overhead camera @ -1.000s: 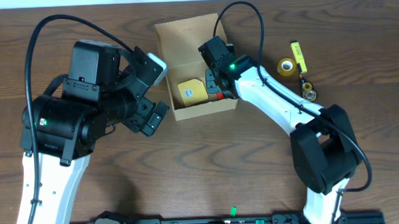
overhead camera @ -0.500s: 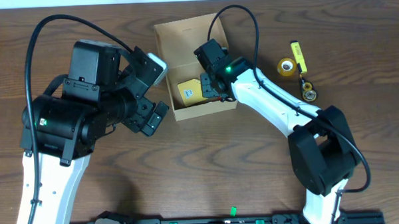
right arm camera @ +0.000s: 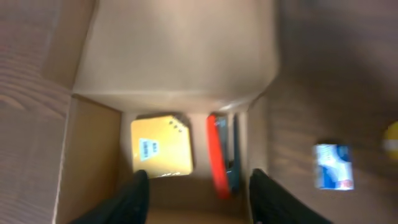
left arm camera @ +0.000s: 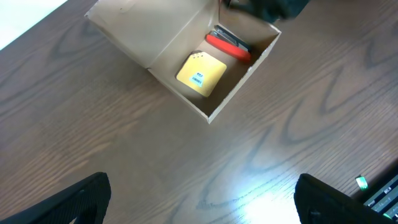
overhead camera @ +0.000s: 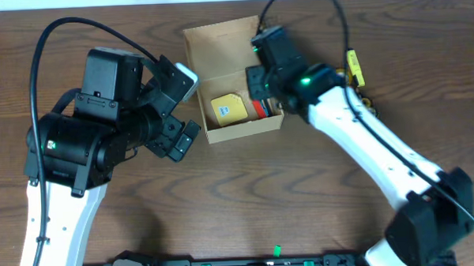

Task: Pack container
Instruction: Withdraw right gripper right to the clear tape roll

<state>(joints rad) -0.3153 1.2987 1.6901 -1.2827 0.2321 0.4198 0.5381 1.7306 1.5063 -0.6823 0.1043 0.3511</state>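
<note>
The container (overhead camera: 218,47) is a tan cardboard box, open, with its flap lid laid back. It also shows in the left wrist view (left arm camera: 239,90) and the right wrist view (right arm camera: 180,50). Inside lie a yellow sticky-note pad (overhead camera: 229,109) (left arm camera: 200,74) (right arm camera: 160,146) and a red-and-dark tool (overhead camera: 261,108) (left arm camera: 229,48) (right arm camera: 219,155). My right gripper (overhead camera: 260,83) (right arm camera: 200,196) hangs open and empty above the box's right half. My left gripper (overhead camera: 190,107) (left arm camera: 202,208) is open and empty, raised over bare table left of the box.
A yellow highlighter (overhead camera: 352,66) lies right of the box, partly behind my right arm. A small blue-and-white item (right arm camera: 333,166) lies on the table just right of the box, with a yellow object (right arm camera: 392,137) at the right wrist view's edge.
My right gripper has risen out of the box, leaving the red tool inside. The left arm has not moved.
</note>
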